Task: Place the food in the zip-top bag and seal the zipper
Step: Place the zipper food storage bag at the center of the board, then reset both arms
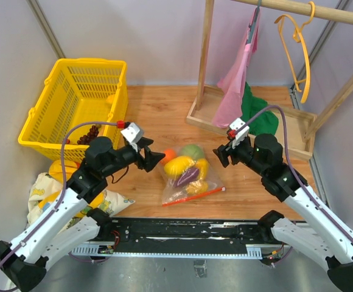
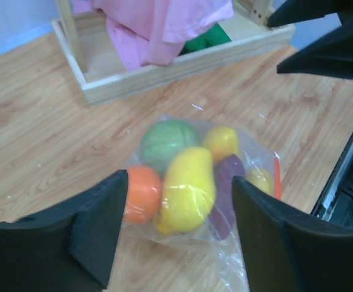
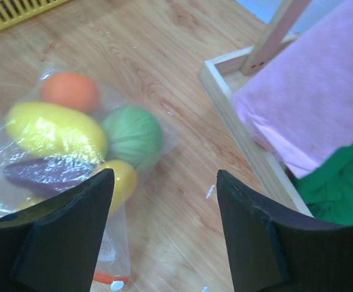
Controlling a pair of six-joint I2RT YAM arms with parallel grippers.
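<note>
Both arms hover over the table [image 1: 158, 109], and the bag [image 1: 192, 185] lies flat between them at the centre of the top view. The food [image 1: 182, 165] is bunched inside it: green, yellow and purple, plus an orange piece at the 11 o'clock corner that looks tucked in too. The left gripper [image 1: 157, 159] sits at the bag's 9 o'clock, jaws spread wide, nothing in them. The right gripper [image 1: 221, 156] is at 3 o'clock, just as wide and just as empty. So loading looks done, and I'd judge sealing is the step just finished. The zipper [image 1: 195, 197] runs along the bag's 6 o'clock edge, slanting from 7 toward 4. To do it well, 1 gripper had to pin an end of that strip to the table. The other had to close on the strip itself, not the crinkly film, and run its whole length, clear of the bulging fruit. Whether the strip is already pressed shut, no view settles. Only the top view shows the full strip. The left wrist catches a sliver of it at 3 o'clock, beyond the food. The right wrist shows 1 end close up at 6 o'clock, plus the rack [image 3: 249, 146] and pink cloth [image 3: 310, 97] at 2 o'clock.
</note>
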